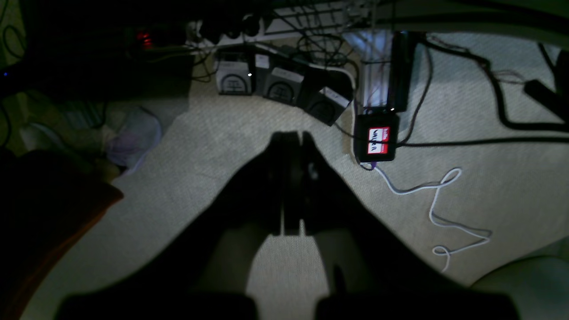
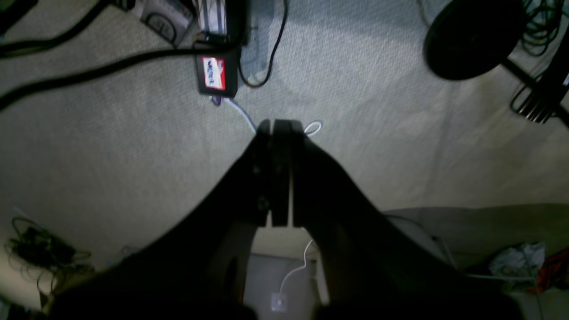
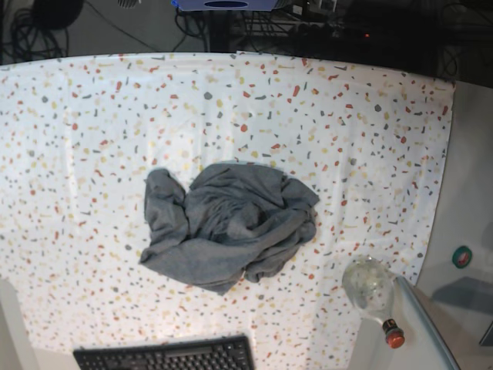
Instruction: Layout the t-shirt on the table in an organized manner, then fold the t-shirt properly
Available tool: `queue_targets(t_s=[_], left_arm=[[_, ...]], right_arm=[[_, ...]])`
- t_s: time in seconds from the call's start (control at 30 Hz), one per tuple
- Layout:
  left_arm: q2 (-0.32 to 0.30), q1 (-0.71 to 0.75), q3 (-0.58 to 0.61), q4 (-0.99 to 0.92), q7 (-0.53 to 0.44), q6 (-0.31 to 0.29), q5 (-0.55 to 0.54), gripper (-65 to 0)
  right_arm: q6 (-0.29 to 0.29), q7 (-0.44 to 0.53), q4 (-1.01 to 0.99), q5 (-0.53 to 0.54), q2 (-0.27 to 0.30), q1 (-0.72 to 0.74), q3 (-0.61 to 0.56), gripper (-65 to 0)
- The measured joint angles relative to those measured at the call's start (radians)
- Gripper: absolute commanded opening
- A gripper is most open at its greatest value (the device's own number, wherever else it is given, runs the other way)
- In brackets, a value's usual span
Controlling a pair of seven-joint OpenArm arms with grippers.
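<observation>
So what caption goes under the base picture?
Crumpled grey t-shirt bunched in a heap on the speckled table, waiting to be laid out.

The table (image 3: 92, 116) carries a white cloth flecked with red, yellow and grey, covering most of the base view. A crumpled grey t-shirt (image 3: 227, 227) lies directly on it, near the middle, bunched with folds and not spread flat. Below the t-shirt, at the near edge of the table, rests a black keyboard (image 3: 166, 354). To the lower right of the t-shirt, at the table's corner, lies a clear bottle (image 3: 372, 289) with a red cap.
</observation>
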Motion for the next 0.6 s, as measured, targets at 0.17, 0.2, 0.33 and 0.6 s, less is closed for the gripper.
queue_targets(t_s=[0.17,0.2,0.33,0.6], left_arm=[[0.002,0.089,0.0,0.064,-0.001,0.0,0.002,-65.0],[-0.002,0.122,0.0,0.1,-0.002,-0.002,0.0,-65.0],[-0.045,0.26,0.002,0.269,0.005,-0.003,0.002,-65.0],[-0.133,0.5,-0.013,0.687,-0.002,0.0,-0.013,-65.0]], right_arm=[[0.0,0.002,0.006,0.002,-0.01,-0.05,0.002,-65.0],[0.002,0.007,0.018,0.001,-0.002,-0.067,0.003,-65.0],[-0.01,0.008,0.24,0.004,0.043,-0.237,0.004,-65.0],[0.005,-0.011,0.874,-0.004,0.005,-0.621,0.221,-65.0]])
